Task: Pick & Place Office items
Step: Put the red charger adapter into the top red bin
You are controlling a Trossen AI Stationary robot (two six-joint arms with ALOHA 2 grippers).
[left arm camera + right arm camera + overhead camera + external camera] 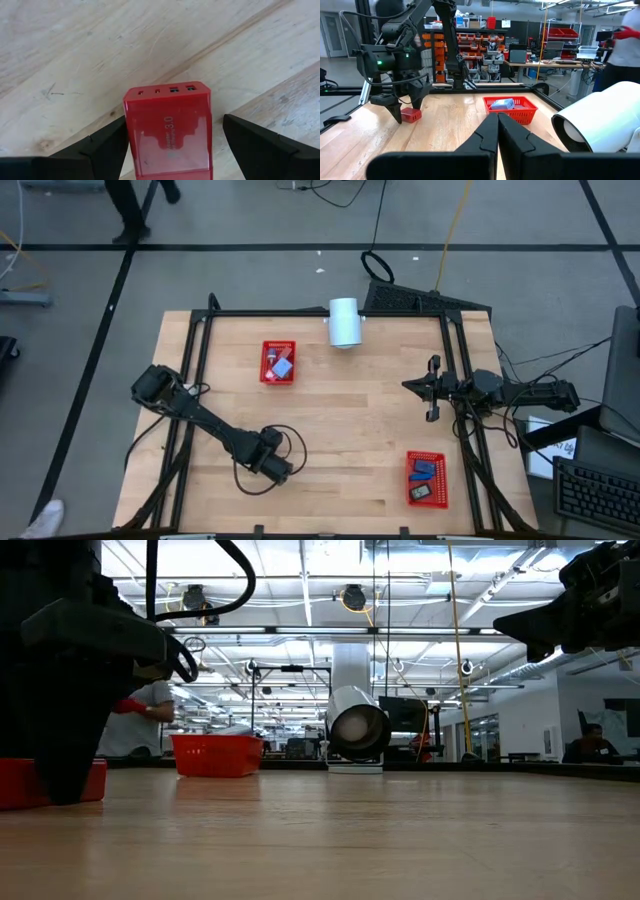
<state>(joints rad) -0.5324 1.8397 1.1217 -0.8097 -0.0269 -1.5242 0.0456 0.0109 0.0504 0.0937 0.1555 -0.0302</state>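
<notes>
The left end effector [170,142] hangs released, fingers astride a red USB charger [168,131] lying on the bench [340,430], apparently untouched. The right end effector [497,131] waits clenched at the bench's right edge.

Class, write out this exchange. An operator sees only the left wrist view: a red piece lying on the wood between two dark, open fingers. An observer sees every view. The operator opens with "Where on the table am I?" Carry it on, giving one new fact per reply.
Operator: Where on the table am I?
Observer: The left gripper is low over the left half, toward the high view's lower edge, astride the red piece.
Operator: Where are the baskets?
Observer: One red basket sits beyond you toward the far edge, with a light blue piece inside. A second red basket sits at the lower right.
Operator: Is the other arm in my way?
Observer: No. The right gripper is shut, by the right edge.
</notes>
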